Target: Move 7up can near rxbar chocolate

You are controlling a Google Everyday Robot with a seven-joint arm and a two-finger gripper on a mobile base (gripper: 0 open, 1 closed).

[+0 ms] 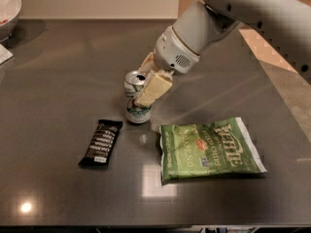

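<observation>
The 7up can (136, 111) stands upright near the middle of the dark table, silver top open, white and green sides. My gripper (147, 81) reaches in from the upper right and is opening around the can, with one cream finger (153, 89) across its front. The rxbar chocolate (101, 143), a flat black bar with white lettering, lies a short way to the lower left of the can, not touching it.
A large green chip bag (209, 148) lies flat to the right of the can. A white bowl (8, 8) sits at the table's far left corner. The dark table (58, 72) ends at the front edge below the bar.
</observation>
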